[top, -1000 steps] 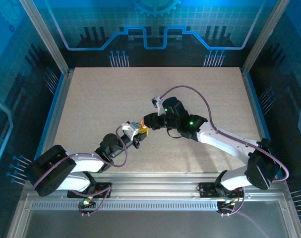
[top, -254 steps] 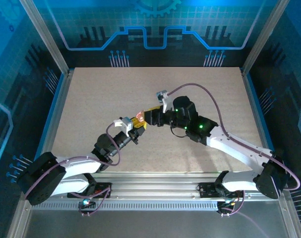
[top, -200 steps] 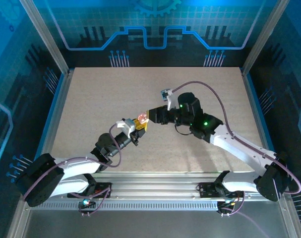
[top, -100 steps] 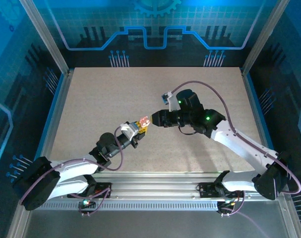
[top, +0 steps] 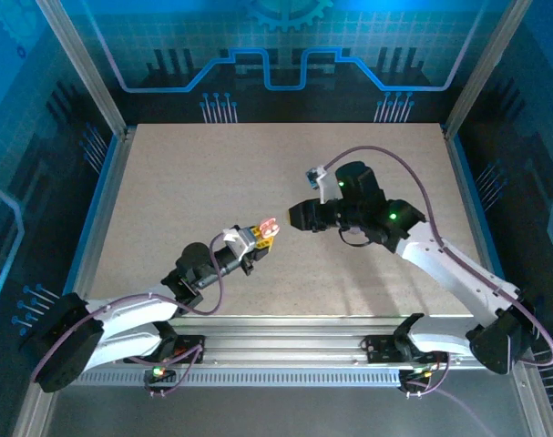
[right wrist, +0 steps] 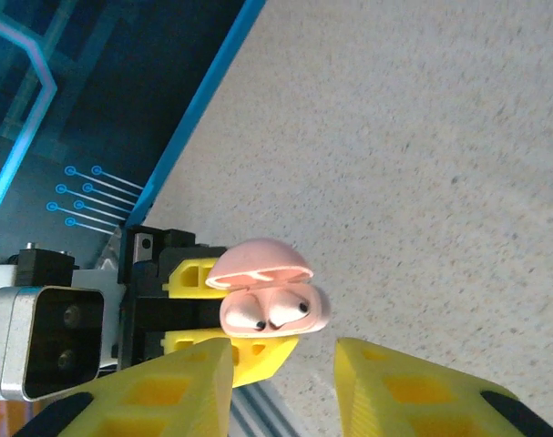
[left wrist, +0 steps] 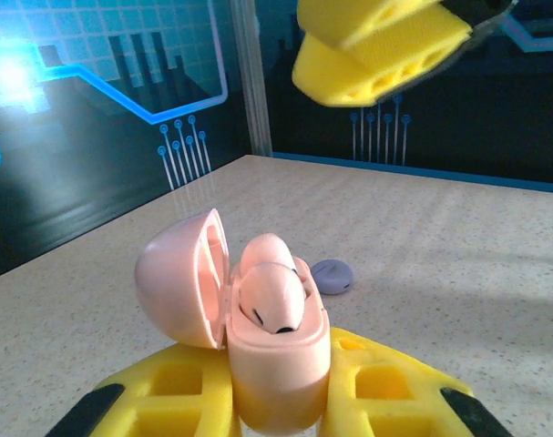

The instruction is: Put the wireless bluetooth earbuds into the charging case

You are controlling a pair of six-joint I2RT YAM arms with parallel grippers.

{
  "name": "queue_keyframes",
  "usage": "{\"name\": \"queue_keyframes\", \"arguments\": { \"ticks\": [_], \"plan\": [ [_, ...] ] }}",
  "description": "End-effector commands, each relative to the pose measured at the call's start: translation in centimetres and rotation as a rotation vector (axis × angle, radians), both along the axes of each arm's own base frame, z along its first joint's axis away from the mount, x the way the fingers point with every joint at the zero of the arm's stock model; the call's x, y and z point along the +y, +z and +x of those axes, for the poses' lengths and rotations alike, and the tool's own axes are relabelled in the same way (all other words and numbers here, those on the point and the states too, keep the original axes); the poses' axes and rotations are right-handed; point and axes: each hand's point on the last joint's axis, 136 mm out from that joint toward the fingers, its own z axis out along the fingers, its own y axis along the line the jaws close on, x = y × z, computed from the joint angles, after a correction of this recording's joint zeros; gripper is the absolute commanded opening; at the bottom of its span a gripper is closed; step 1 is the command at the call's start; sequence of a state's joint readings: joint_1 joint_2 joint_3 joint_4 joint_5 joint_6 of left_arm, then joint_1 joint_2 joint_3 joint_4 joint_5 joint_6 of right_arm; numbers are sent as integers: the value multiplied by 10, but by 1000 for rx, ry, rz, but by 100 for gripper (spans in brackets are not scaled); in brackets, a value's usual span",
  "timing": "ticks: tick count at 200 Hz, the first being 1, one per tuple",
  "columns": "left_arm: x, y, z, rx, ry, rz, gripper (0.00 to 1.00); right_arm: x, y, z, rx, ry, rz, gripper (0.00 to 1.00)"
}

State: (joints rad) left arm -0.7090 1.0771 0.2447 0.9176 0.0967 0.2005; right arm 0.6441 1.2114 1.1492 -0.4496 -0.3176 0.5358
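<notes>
Above the worktop, left fingers clamped on the base of a pink charging case, lid open; right fingers apart, empty, just beside it. Inside the case, two pale earbuds, seemingly seated. Judged nearly done for this pair: next, pressing the lid shut without tipping the case. Behind on the worktop, small lilac piece, too blurred to identify.

Blue glow, bright table; right claw blurred (close foreground).
</notes>
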Motion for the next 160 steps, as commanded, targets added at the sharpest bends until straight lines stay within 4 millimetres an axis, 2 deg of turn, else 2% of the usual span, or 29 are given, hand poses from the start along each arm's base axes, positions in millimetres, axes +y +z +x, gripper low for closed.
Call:
{"name": "queue_keyframes", "arguments": {
  "ticks": [1,23,80,91,119,160],
  "plan": [
    [-8,16,-8,4,-67,-24,18,-16,14,-1,-144,16,-30,35],
    [-11,18,-13,20,-95,-20,18,-27,22,-1,-241,27,-36,39],
    [-21,28,-29,50,-209,-4,18,-37,24,-24,-548,279,-59,49],
    [-24,29,-32,54,-233,7,18,-41,22,-26,-605,315,-72,54],
    [-28,30,-37,59,-274,31,18,-48,17,-29,-690,389,-87,72],
    [-31,32,-36,68,-290,64,18,-55,-1,-35,-765,537,-89,74]
  ]
}}
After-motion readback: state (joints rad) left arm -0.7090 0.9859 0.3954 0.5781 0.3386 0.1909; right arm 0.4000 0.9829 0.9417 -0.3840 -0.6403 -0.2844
